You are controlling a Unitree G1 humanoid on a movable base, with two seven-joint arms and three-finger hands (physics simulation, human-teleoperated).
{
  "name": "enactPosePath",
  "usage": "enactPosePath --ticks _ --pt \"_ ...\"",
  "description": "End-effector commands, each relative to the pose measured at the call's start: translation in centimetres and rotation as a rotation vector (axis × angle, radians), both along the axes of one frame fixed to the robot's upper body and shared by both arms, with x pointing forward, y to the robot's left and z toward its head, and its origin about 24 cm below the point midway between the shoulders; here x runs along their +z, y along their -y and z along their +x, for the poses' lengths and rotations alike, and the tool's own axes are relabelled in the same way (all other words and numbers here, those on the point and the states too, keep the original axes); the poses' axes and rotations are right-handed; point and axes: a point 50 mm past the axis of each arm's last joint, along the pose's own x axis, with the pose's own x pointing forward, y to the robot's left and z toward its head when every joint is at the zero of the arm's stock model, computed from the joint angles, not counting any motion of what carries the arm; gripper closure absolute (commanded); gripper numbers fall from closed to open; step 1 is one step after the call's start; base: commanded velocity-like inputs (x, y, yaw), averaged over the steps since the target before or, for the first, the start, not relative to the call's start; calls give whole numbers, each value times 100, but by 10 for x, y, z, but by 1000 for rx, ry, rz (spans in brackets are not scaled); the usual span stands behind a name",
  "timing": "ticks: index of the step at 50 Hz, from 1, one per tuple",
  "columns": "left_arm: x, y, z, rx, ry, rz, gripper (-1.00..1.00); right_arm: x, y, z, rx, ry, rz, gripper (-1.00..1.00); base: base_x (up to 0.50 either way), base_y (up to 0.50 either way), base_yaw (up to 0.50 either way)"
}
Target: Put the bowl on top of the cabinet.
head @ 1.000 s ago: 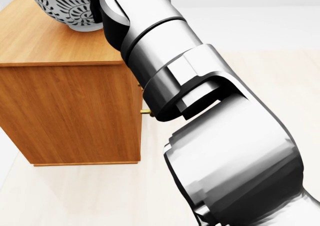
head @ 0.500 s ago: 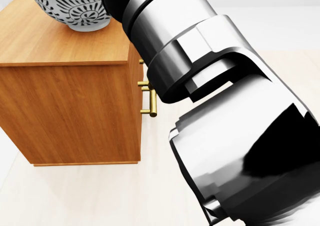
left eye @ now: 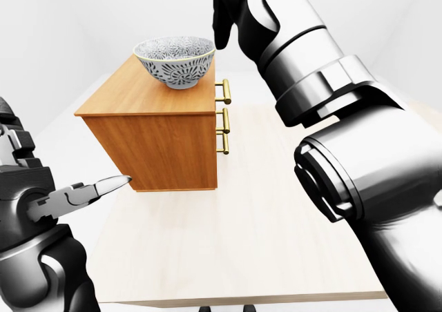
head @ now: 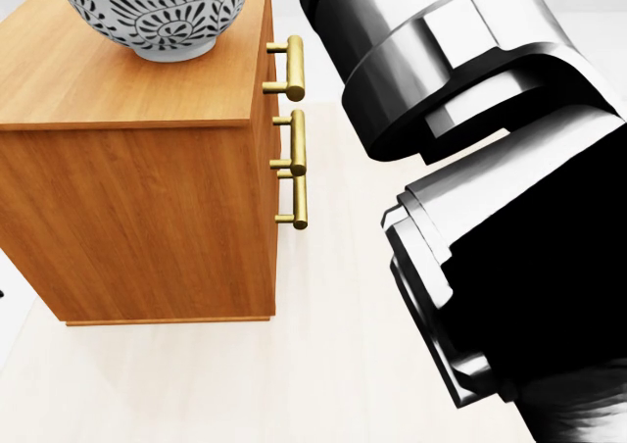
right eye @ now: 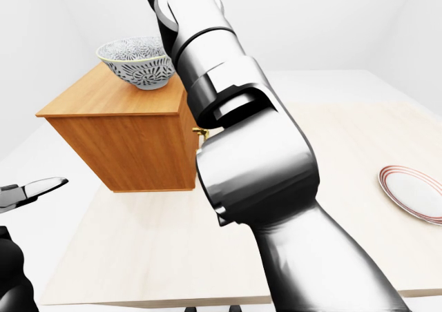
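A blue-and-white patterned bowl [left eye: 174,60] stands upright on top of the wooden cabinet [left eye: 159,139], near its right end in the left-eye view. My right hand [left eye: 226,22] hangs just right of the bowl's rim and slightly above it. Its dark fingers are open and hold nothing. A small gap shows between them and the bowl. My left hand [left eye: 90,191] is low at the left of that view, open and empty, with one finger pointing toward the cabinet's lower corner. In the head view, my right arm [head: 490,169] fills the right half.
The cabinet sits on a pale wooden table [left eye: 242,243]. Brass drawer handles [head: 292,139] stick out from the cabinet's right face. A white plate with a red rim [right eye: 414,191] lies at the right edge of the right-eye view. White walls surround the table.
My right arm has swung up and to the right in the head view, away from the bowl, uncovering the brass handles. The bowl stays put on the cabinet.
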Motion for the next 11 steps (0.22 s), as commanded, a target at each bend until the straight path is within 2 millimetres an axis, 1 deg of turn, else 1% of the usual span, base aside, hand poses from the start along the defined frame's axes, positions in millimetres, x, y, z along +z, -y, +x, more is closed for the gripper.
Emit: enactPosePath --ticks 1,2,6,11 --pt "-1 2 -1 -36 -5 8 -100 -37 8 19 -19 -53 16 -100 0 0 0" --pt "-1 2 -1 -35 -3 8 -100 -32 8 17 -18 -44 12 -100 0 0 0" --pt "0 2 -2 -34 4 8 -100 -24 8 14 -20 -27 12 -100 0 0 0" --pt "1 2 -2 -36 6 9 -100 -20 10 13 -25 -21 12 -100 0 0 0"
